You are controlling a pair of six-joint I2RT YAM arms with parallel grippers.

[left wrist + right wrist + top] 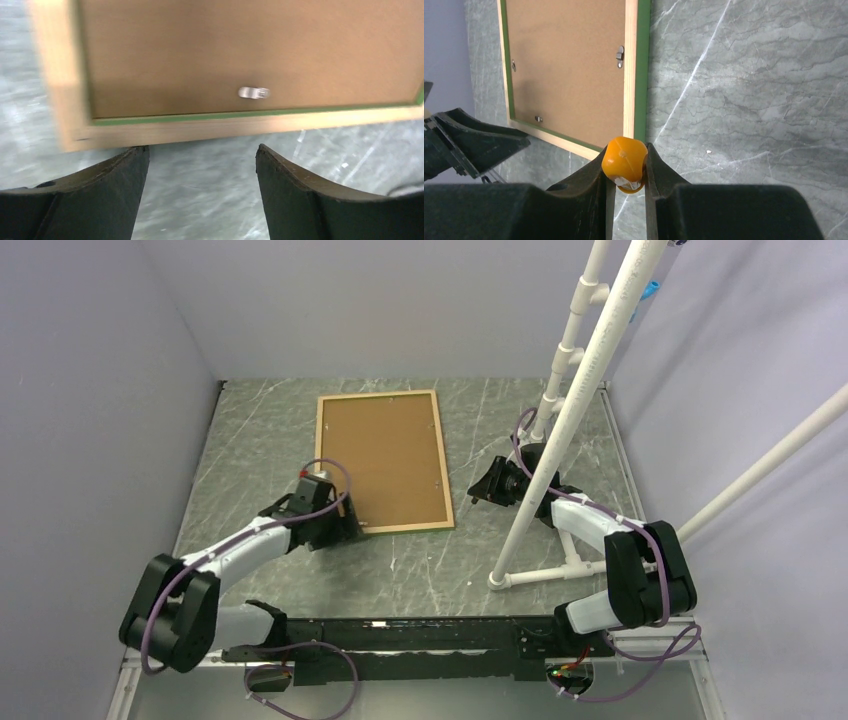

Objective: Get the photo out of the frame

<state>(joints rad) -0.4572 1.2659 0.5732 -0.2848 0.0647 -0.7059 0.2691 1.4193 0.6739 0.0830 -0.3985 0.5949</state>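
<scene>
The frame [435,473] lies face down on the table, its light wood rim and green edge around a brown backing board [385,455]. The photo is hidden beneath the board. My left gripper [340,525] is open and empty at the frame's near left corner; in the left wrist view [202,155] the frame rim [200,127] sits just beyond its fingertips, with a small metal tab [253,92] on the board. My right gripper [480,490] is just right of the frame, shut on a small orange piece [624,159]. The frame also shows in the right wrist view [636,75].
A white pipe stand [560,430] rises over the right arm, its foot [535,575] on the table. Grey walls close in the marbled table [270,430] at left, back and right. A black rail [400,635] runs along the near edge.
</scene>
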